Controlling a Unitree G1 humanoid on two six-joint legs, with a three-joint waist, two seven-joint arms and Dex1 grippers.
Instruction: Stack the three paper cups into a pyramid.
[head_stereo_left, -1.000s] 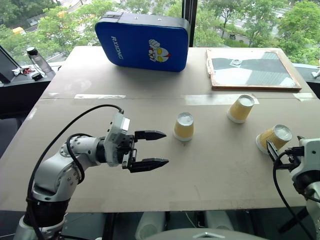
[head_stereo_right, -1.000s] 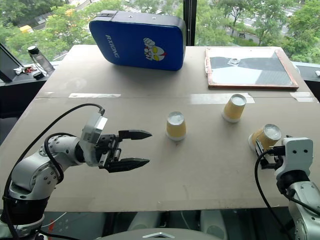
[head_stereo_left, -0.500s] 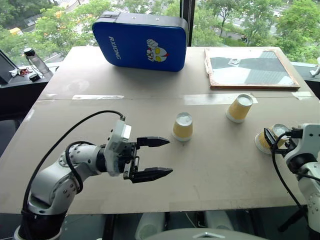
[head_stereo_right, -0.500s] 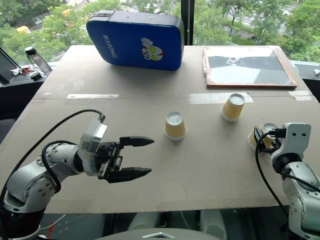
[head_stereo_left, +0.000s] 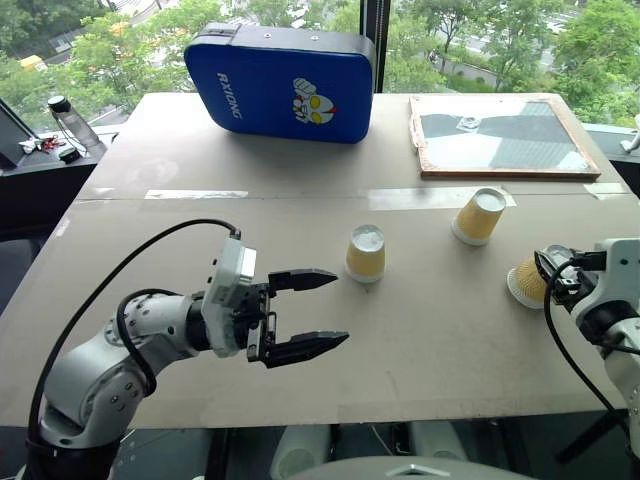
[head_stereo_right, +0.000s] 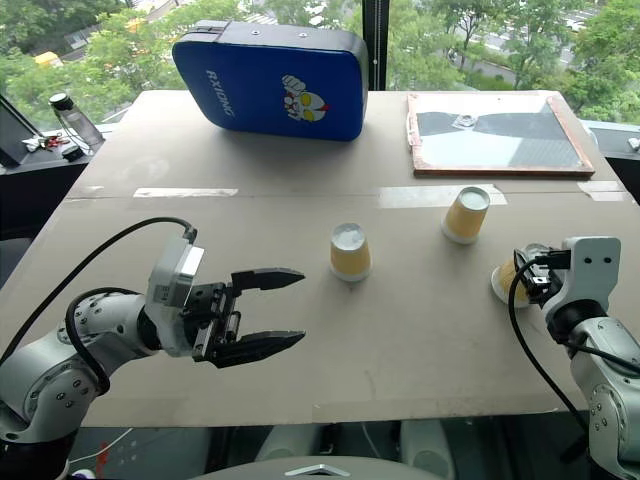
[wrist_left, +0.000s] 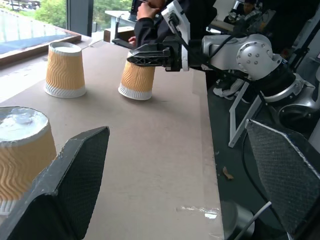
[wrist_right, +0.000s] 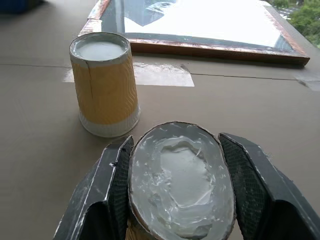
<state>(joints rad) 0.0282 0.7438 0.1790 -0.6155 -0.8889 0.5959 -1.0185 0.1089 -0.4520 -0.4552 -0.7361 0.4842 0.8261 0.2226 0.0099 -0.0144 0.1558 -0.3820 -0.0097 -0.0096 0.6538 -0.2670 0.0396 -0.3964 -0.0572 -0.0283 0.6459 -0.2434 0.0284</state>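
the right cup (wrist_right: 181, 190) sits upside down near the table's right edge, white base up, clamped between the two fingers of the right gripper (wrist_right: 180, 197); the squeeze has pressed the base into an oval, and in the left wrist view the cup (wrist_left: 136, 80) leans with part of its rim off the surface. the far cup (head_stereo_left: 479, 216) stands upside down just beyond it, apart from it, and the middle cup (head_stereo_left: 366, 253) stands upside down near the table's centre, well apart from both. judged from this layout, no cup is yet stacked and the step in hand is the carry of the right cup toward a base position. to do it well, the grip should stay no tighter than needed, since the thin wall is already deformed and a crushed rim will not sit flat; the cup should be lifted clear before it travels, kept base-up, and set down with its rim touching the rim of a neighbour, so that the third cup can bridge the two bases. the left gripper (head_stereo_left: 305, 316) hovers above the table beside the middle cup, fingers spread wide and holding nothing, pointing toward the right. count: three cups, two grippers, one table (head_stereo_left: 430, 350), one blue case (head_stereo_left: 280, 84) at the far edge, one framed board (head_stereo_left: 505, 137) at the far right, one bottle (head_stereo_left: 74, 123) off the far left corner.
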